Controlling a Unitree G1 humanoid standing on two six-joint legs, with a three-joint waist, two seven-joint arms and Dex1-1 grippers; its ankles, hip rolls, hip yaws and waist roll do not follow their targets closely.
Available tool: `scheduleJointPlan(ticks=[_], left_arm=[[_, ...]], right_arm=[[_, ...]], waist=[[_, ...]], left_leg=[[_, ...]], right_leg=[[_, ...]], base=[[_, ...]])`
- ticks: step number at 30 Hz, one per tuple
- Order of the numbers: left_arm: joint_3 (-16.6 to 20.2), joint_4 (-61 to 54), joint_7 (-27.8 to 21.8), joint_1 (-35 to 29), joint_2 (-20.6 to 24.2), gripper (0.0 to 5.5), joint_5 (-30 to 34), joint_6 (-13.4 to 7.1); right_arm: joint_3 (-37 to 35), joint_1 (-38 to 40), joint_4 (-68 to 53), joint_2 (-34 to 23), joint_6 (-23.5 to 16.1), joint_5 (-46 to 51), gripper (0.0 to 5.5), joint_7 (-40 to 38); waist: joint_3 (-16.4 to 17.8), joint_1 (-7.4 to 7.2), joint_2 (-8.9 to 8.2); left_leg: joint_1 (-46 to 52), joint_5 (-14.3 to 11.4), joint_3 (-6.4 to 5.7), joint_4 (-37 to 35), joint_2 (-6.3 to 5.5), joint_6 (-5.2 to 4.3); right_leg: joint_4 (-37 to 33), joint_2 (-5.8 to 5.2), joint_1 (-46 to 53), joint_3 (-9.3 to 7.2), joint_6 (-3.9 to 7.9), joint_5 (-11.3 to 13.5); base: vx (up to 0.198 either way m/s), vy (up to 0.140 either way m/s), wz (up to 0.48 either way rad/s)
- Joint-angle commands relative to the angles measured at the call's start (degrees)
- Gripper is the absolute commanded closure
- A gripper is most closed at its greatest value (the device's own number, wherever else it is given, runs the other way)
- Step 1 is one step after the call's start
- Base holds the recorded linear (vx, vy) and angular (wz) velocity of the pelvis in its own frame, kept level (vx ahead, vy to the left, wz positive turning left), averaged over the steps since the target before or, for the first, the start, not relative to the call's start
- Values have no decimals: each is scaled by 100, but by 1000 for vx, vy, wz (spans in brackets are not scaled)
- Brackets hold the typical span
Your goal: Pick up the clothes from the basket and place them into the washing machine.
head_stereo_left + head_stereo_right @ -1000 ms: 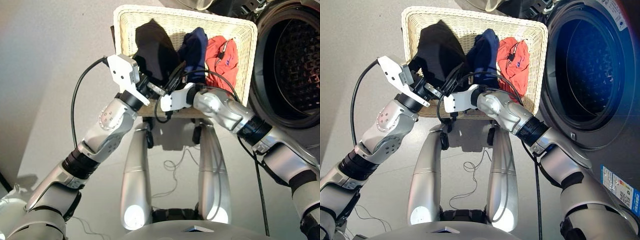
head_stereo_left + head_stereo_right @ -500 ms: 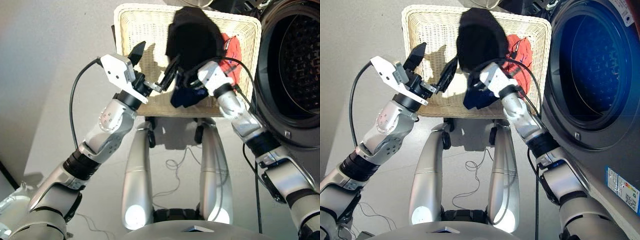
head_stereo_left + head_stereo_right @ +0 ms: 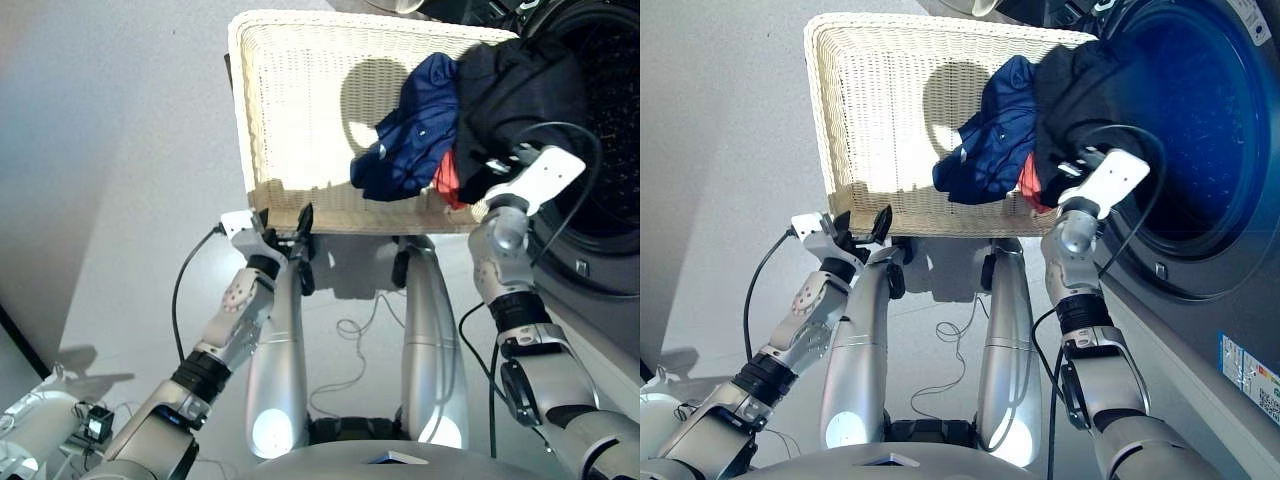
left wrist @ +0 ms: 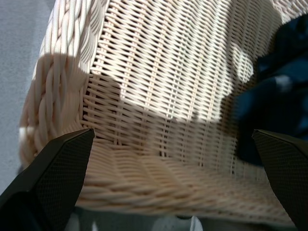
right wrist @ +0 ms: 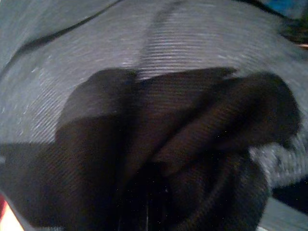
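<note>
Garments (image 3: 500,90) bunch around the right end effector (image 3: 497,165) near the washing machine (image 3: 1200,150), grip state hidden; carry deep past the rim; left end effector (image 3: 283,236) gapes by the basket (image 3: 300,110)

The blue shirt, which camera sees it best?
The left eye view: the blue shirt shows nearly whole, lying in the basket beside the black cloth. The right eye view shows much the same. The left wrist view catches only a blurry edge; the right wrist view shows only black cloth.
</note>
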Motion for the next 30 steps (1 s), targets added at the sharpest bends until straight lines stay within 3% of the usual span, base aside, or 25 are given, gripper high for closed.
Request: scheduleJointPlan(ticks=[1, 7, 11, 17, 25, 27, 30], left_arm=[[-28, -105, 154, 129, -121, 0, 262, -118], [-78, -100, 180, 225, 17, 0, 269, -26], [-33, -142, 179, 278, 111, 0, 217, -47], [-88, -434, 195, 390, 247, 0, 197, -27], [-107, -649, 265, 468, 336, 0, 174, -24], [-91, -682, 296, 465, 350, 0, 161, -36], [-35, -698, 344, 419, 319, 0, 173, -62]], right_arm=[[-399, -221, -240, -544, -723, 295, 550, -580], [-798, -930, 226, -1080, -898, 709, 550, -1162], [-859, -1368, 679, -1762, -831, 1017, 550, -1286], [-683, -1937, 1593, -2787, -609, 1790, 550, -1116], [-425, -2307, 2287, -3268, -394, 2360, 550, -862], [-357, -2351, 2285, -3277, -364, 2507, 0, -721], [-279, -2301, 2124, -3167, -368, 2743, 0, -452]], waist=[[-77, -199, 355], [-77, -116, 390], [-77, -61, 397], [-77, 19, 402], [-77, 53, 403], [-77, 47, 397], [-77, 22, 371]], left_leg=[[-249, 211, -82, -115, -43, -49], [-330, 163, -90, -39, -52, -62], [-394, 135, -108, 41, -57, -73], [-499, 93, -143, 129, -81, -83], [-575, 75, -129, 190, -69, -103], [-586, 83, -123, 178, -60, -108], [-585, 86, -109, 166, -54, -108]], right_leg=[[307, 14, 95, 214, 423, -571], [347, -5, 26, 207, 440, -582], [373, -33, 6, 191, 455, -576], [448, -70, -82, 163, 467, -579], [494, -86, -137, 145, 463, -575], [484, -82, -143, 149, 461, -564], [469, -75, -149, 157, 456, -552]], base=[[0, 0, 0], [0, 0, 0], [0, 0, 0], [0, 0, 0], [0, 0, 0], [0, 0, 0], [0, 0, 0]])
